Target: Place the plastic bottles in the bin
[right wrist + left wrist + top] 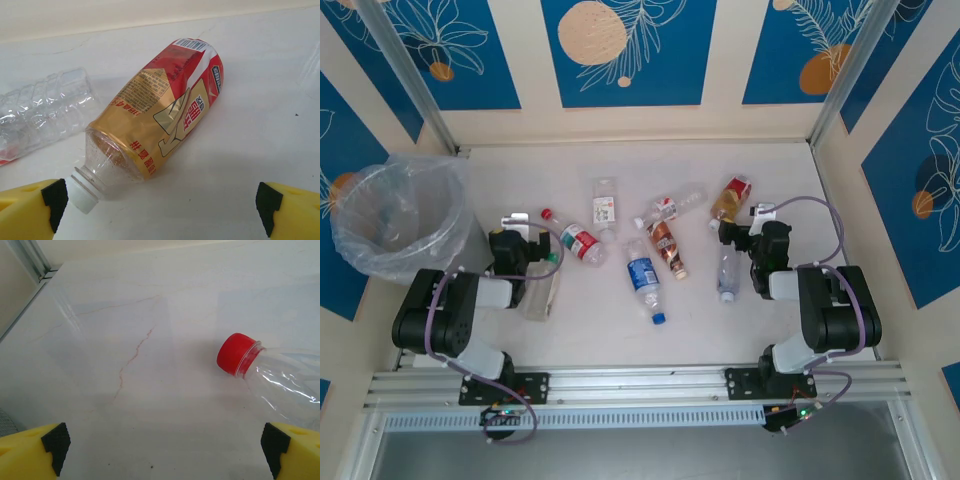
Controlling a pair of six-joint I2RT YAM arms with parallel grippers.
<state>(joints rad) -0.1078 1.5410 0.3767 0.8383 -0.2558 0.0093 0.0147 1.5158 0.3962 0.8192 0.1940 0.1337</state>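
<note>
Two arms crouch low over the white tabletop (pixel 620 330), both sets of fingers spread wide and empty.
The left arm (pixel 450 310) folds forward beside the round bin lined with crinkly clear plastic (pixel 360 250); what lies inside cannot be made out. The left fingers (pixel 30 455) gape above bare tabletop, with a red-capped clear plastic bottle (pixel 280 385) lying just ahead on their right, untouched. The right fingers (pixel 30 210) stand wide around the neck of a red-and-gold-labelled plastic bottle (pixel 160 120) lying on its side, its white cap (pixel 82 192) just beside one pad, not gripped. About eight bottles lie scattered on the tabletop between the arms.
</note>
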